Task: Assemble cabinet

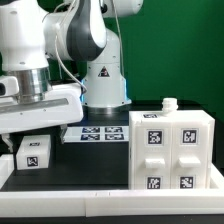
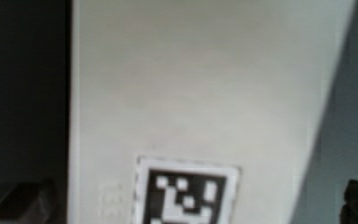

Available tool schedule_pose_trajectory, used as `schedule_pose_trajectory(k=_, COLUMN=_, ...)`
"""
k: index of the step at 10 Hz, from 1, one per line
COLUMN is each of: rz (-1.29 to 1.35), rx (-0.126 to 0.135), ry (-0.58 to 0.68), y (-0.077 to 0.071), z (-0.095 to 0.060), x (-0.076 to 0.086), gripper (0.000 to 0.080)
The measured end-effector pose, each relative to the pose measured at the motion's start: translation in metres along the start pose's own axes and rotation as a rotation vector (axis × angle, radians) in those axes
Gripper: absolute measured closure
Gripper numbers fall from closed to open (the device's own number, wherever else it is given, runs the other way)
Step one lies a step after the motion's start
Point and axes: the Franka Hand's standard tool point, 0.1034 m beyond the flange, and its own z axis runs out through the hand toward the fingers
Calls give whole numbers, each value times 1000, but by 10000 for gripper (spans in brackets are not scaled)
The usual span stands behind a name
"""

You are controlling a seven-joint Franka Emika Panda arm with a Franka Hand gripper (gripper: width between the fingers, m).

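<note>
The cabinet body (image 1: 170, 150) is a white boxy piece with several black-and-white tags, standing at the exterior view's right with a small white knob on top. A smaller white cabinet part (image 1: 33, 153) with two tags lies at the exterior view's left. My gripper (image 1: 32, 136) hangs right above that part. In the wrist view the white part (image 2: 194, 90) fills the middle, one of its tags (image 2: 190, 190) between the dark fingertips (image 2: 16, 203). The jaws stand apart on either side of the part, with a gap showing on one side. My gripper (image 2: 186, 204) is open.
The marker board (image 1: 95, 133) lies flat on the black table in front of the arm's base (image 1: 103, 85). A white rim (image 1: 70, 188) runs along the table's near edge. A green wall stands behind.
</note>
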Motion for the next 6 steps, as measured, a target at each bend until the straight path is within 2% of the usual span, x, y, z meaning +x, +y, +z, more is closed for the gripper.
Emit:
schedule_pose_trajectory(k=2, rz=-25, rx=-32, ry=22, y=0, z=6, x=-7, gripper=2)
schedule_pose_trajectory(k=4, rz=-29, rx=-30, ry=19, y=0, z=7, x=-9, gripper=28)
schedule_pose_trajectory(k=5, rz=-29, rx=-30, ry=19, y=0, z=7, x=-9, gripper=207)
schedule_pose_trajectory(k=6, rz=-29, rx=-30, ry=19, y=0, z=7, x=-9, gripper=242)
